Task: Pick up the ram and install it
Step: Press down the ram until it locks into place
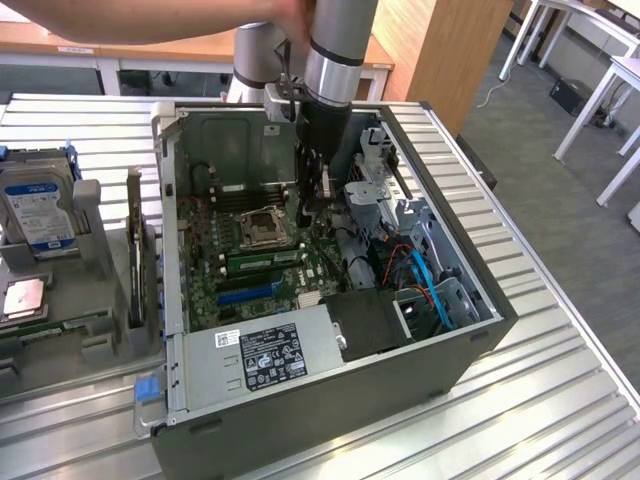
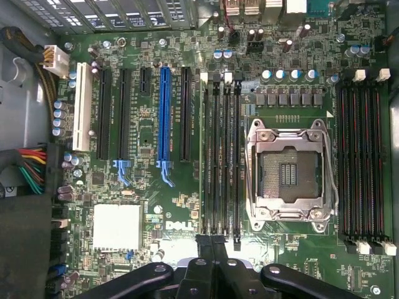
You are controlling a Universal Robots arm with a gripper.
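Closed gripper (image 2: 212, 244) hovers just above the seated ram (image 2: 212, 162).

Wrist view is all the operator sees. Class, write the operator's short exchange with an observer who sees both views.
Operator: Is anyone near the computer case?
Observer: Yes, a person's arm stretches across above the far side of the computer case.
Operator: What lies outside the case?
Observer: A hard drive with a blue-white label stands in a holder on the exterior view's left.
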